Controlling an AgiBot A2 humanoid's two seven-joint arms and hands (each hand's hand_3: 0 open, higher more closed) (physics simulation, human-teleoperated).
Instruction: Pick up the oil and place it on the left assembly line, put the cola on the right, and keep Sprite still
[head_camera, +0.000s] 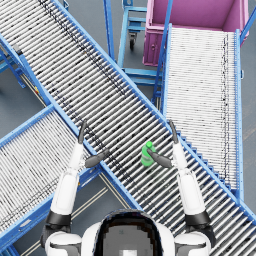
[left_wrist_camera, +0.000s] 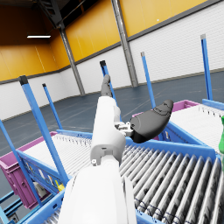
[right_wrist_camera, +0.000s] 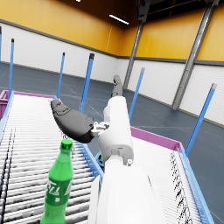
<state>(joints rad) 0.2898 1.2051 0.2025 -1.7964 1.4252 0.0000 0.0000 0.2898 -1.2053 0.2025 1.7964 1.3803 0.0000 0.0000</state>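
One bottle, Sprite (head_camera: 147, 154), stands on the middle conveyor (head_camera: 100, 100); no oil or cola shows, so both placements likely remain. Our left hand (head_camera: 94, 160) and right hand (head_camera: 161, 160) spread, empty.

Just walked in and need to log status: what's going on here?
A simulated humanoid stands at the middle conveyor. A green Sprite bottle stands upright on its rollers, right beside the right hand, which is not gripping it. The left hand hovers over the same conveyor, holding nothing. No oil or cola shows in any view, so neither side line has received anything.
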